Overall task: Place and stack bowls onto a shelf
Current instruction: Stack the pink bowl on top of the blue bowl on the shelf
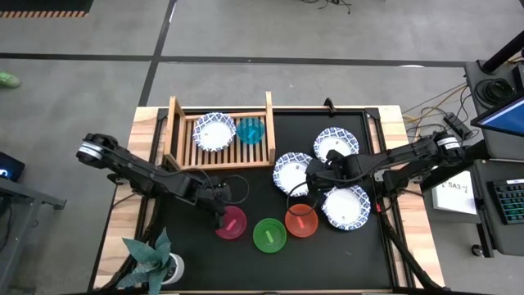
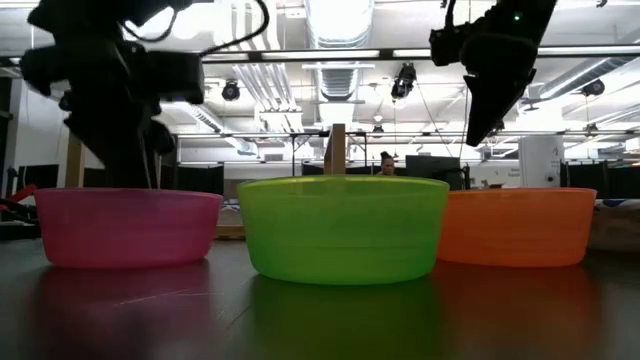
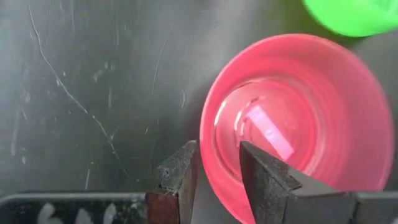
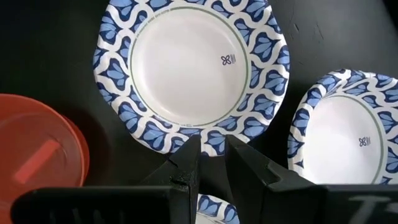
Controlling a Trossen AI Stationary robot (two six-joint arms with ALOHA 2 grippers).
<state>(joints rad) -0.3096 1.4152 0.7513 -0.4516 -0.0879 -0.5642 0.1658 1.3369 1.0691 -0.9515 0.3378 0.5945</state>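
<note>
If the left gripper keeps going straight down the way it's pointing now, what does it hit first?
Most likely the magenta bowl: the left gripper straddles its near rim, one finger outside the wall, one inside. Going on, the fingers would slide down that wall to the black mat. Depth is hard to judge.

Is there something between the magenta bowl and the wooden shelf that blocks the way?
Nothing visible does. The left gripper straddles the magenta bowl's rim, and only bare mat lies between it and the shelf, which already holds a white bowl and the cyan bowl.
</note>
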